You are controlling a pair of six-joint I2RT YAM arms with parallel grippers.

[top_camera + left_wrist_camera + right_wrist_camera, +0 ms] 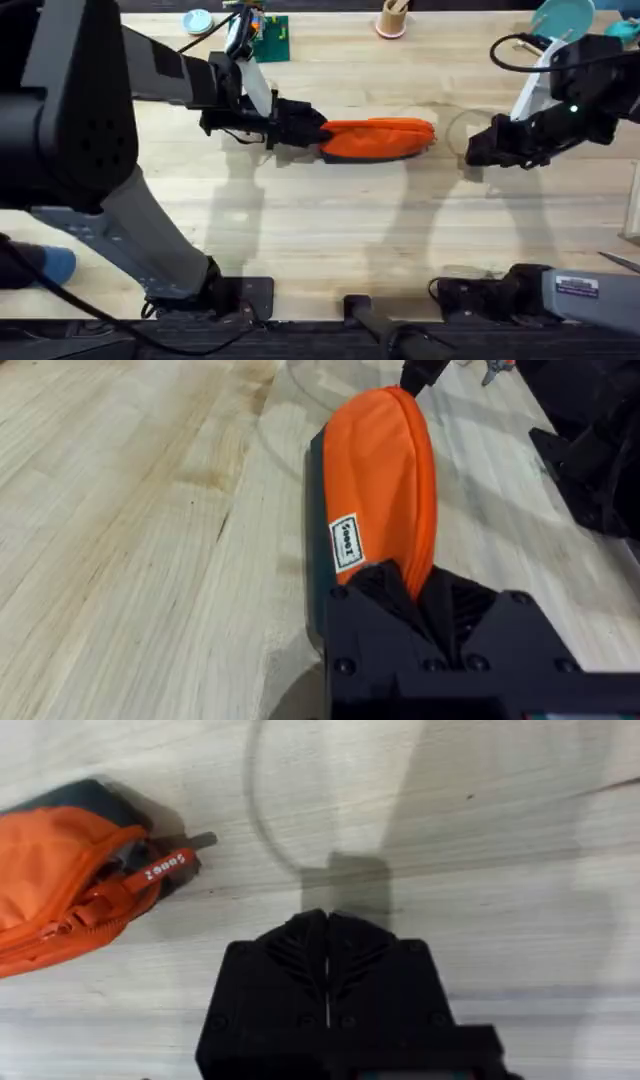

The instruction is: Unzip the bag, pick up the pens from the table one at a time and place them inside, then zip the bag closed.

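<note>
Nearest the arms' bases, the light wooden butcher-block surface (330, 240) lies bare of any pen that I can make out, which suggests the pens are already inside the pouch, though that is a judgement. Farther out, the oblong orange fabric pouch with its dark grey base (378, 139) lies lengthwise on the planks. At the pouch's left end, the left hand (298, 126) is clamped on the fabric: in its wrist view the black fingers (385, 585) pinch an orange fold beside a small white label (344, 541). Holding that end would anchor the pouch so it cannot slide when the zipper is pulled from the other side. Off the pouch's right end, apart from it and not touching, the right hand (485, 150) hovers low over the wood with its black fingers (300, 945) pressed together on nothing. In the right wrist view, the small red pull tab (160, 866) sticks out past the pouch's right end (white lettering shows on it), and the zipper teeth near it look joined, so the pouch seems zipped or nearly so. Beyond the pouch, toward the far edge of the surface, stands a pink cup holding wooden sticks (392, 18).
</note>
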